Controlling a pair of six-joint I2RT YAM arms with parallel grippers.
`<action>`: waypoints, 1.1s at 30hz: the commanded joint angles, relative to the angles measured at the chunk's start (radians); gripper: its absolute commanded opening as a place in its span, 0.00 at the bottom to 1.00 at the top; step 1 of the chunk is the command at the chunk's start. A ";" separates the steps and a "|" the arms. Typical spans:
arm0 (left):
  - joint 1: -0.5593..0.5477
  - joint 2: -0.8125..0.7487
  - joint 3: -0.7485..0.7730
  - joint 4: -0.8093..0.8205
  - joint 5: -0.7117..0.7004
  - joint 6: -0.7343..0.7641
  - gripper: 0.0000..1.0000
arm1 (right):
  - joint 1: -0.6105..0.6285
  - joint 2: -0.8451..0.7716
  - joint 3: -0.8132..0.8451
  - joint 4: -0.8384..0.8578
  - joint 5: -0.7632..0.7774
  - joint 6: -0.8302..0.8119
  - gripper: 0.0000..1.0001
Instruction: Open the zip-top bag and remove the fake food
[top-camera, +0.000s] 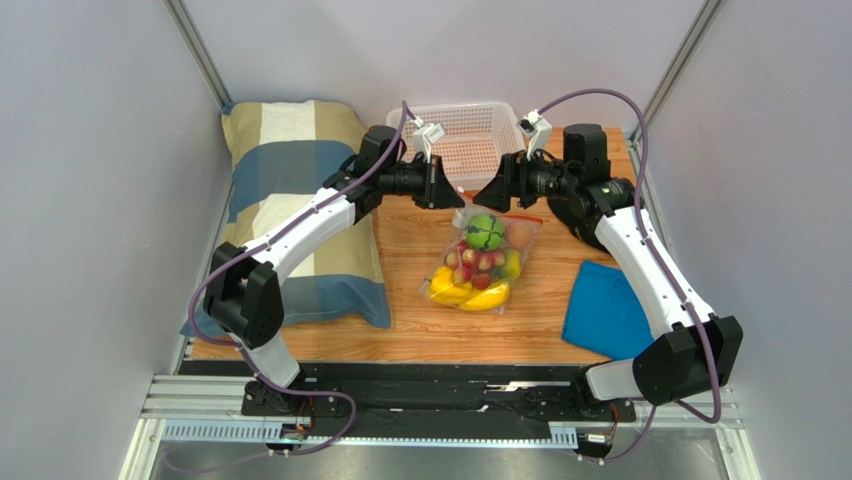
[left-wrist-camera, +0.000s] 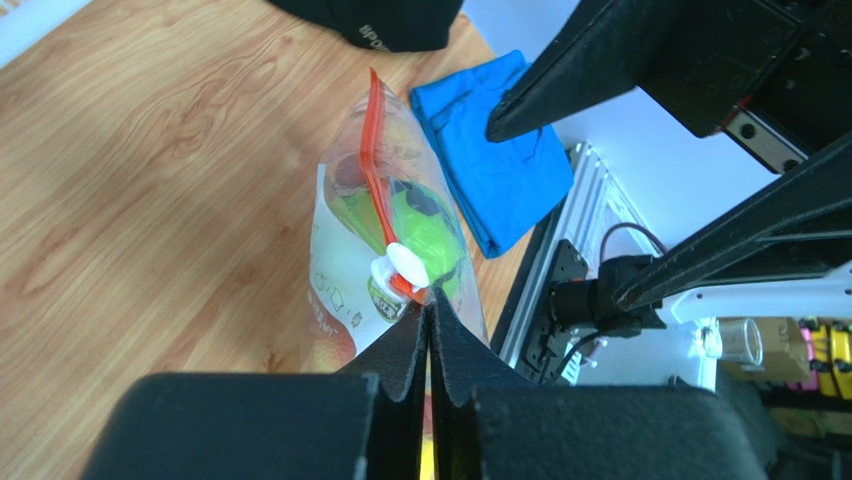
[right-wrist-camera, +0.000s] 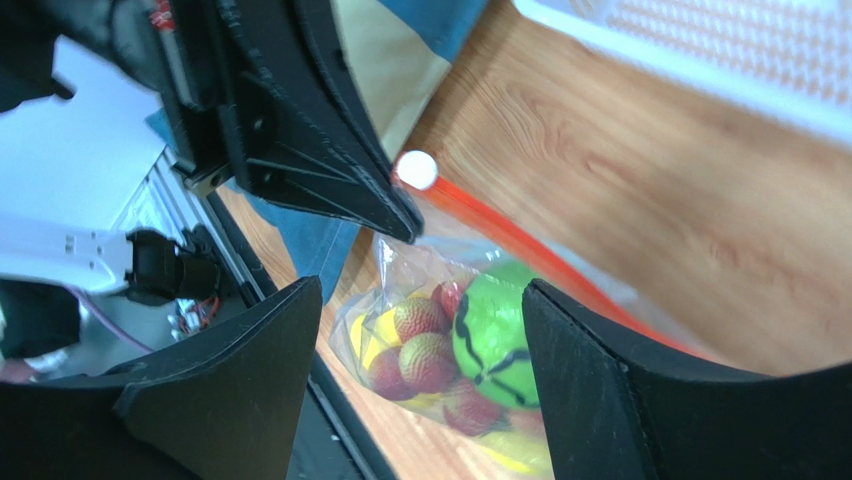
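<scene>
The zip-top bag (top-camera: 478, 268) is held up over the wooden table, with its red-orange zip strip (left-wrist-camera: 372, 150) at the far end. The fake food is inside: a green ball (top-camera: 485, 232), red berries (top-camera: 478, 262) and yellow pieces (top-camera: 452, 290). My left gripper (top-camera: 456, 200) is shut on the bag's top corner, right beside the white slider (left-wrist-camera: 400, 268); the left wrist view (left-wrist-camera: 430, 302) shows the jaws pressed together. My right gripper (top-camera: 482, 198) is open and empty, just above the bag's mouth. In the right wrist view (right-wrist-camera: 422, 292) the green ball (right-wrist-camera: 495, 335) shows between its fingers.
A white perforated basket (top-camera: 465, 140) stands just behind the bag. A striped pillow (top-camera: 290, 200) fills the left side. A blue cloth (top-camera: 605, 310) lies at the right, near the table's front edge.
</scene>
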 joint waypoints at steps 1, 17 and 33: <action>-0.016 -0.085 0.077 -0.030 0.092 0.072 0.00 | -0.001 -0.043 -0.016 0.180 -0.162 -0.215 0.77; -0.071 -0.143 0.088 -0.202 0.106 0.321 0.00 | -0.007 0.031 -0.011 0.146 -0.416 -0.434 0.70; -0.108 -0.142 0.095 -0.231 0.050 0.381 0.00 | -0.006 0.117 0.033 0.133 -0.544 -0.437 0.49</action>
